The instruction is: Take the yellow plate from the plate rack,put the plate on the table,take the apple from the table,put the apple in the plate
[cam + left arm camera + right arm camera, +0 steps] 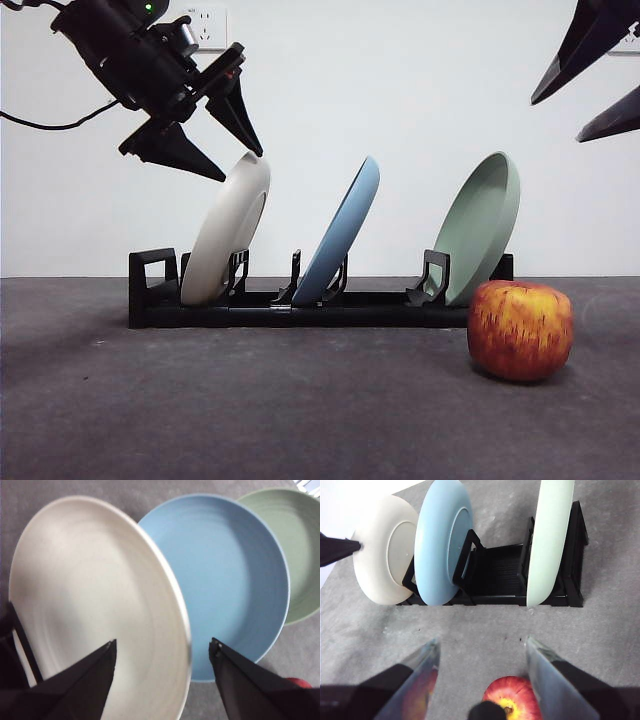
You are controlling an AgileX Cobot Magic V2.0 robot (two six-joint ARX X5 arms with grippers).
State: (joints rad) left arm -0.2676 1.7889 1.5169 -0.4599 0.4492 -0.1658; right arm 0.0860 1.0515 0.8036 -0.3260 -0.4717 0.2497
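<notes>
**Ana:** White wall behind, dark grey table [200, 420] in front, and the plate rack [300, 305] runs across it with three plates leaning in their slots. Where's the risk?

**Ben:** At the yellow plate [228, 228], which sits in the end slot by the rack's loop handle. The left gripper [215, 140] hangs over its top rim with jaws spread wide; the left wrist view shows the rim [187, 645] between the two tips, but nearer one than the other. If it closes off-centre, I'd expect the plate to twist or slide out.

**Ana:** And the neighbours?

**Ben:** The blue plate [343, 232] leans just beside it. Lifting the cream one at an angle could knock it, or drag the rack along if the lower edge catches in the holder. The sage-green plate [480, 228] is further off.

**Ana:** The other arm?

**Ben:** The right gripper [482, 652] waits above the apple [520, 330], jaws also wide. The apple rests on the table just in front of the rack's far end, so a sliding rack might nudge it.
</notes>
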